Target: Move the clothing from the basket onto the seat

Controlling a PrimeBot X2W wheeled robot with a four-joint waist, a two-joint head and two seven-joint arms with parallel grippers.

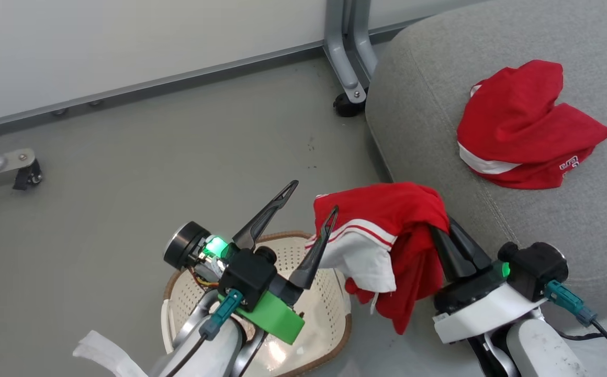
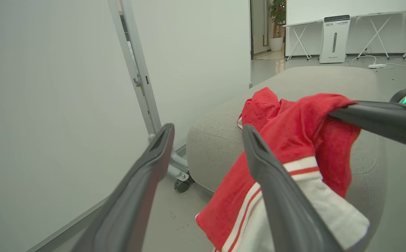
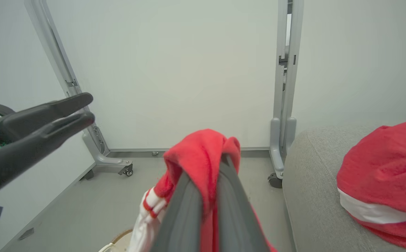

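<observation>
Red garment (image 1: 382, 209) clamped in right end effector (image 1: 442, 233).

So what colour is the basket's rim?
Brown, on a cream basket; clearest in the head view.

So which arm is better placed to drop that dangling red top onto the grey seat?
Right. The right end effector is shut on the hanging garment, beside the seat. The left end effector is open, holding nothing, above the basket.

Red garment (image 1: 523, 125) crumpled on grey seat (image 1: 429, 94), second red-and-white garment (image 1: 387, 235) hanging between seat and cream perforated basket (image 1: 329, 303)
</observation>
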